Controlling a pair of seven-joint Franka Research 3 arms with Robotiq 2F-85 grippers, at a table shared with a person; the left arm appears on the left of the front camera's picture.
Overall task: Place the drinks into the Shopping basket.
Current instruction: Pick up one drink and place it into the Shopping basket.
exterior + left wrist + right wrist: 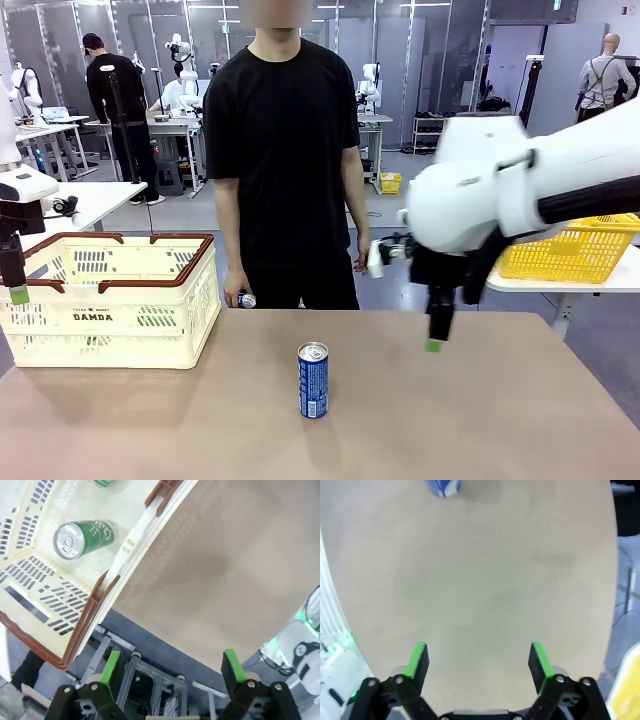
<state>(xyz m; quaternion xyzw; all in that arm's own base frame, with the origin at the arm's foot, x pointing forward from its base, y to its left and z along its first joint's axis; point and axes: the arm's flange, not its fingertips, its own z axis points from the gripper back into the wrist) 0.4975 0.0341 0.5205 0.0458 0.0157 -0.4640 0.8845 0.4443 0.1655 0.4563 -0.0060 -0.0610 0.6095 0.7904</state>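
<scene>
Hanging over the bare table (485,580), the Shopping basket (110,310) far off at its side, the right gripper (479,660) has wide jaws with nothing between them. The left gripper (172,667), also wide and empty, hangs just beside the basket, which holds green cans (82,539). The blue can (442,487) stands upright well ahead of the right gripper; probably this gripper should advance, lower around the can's middle and close squarely.
</scene>
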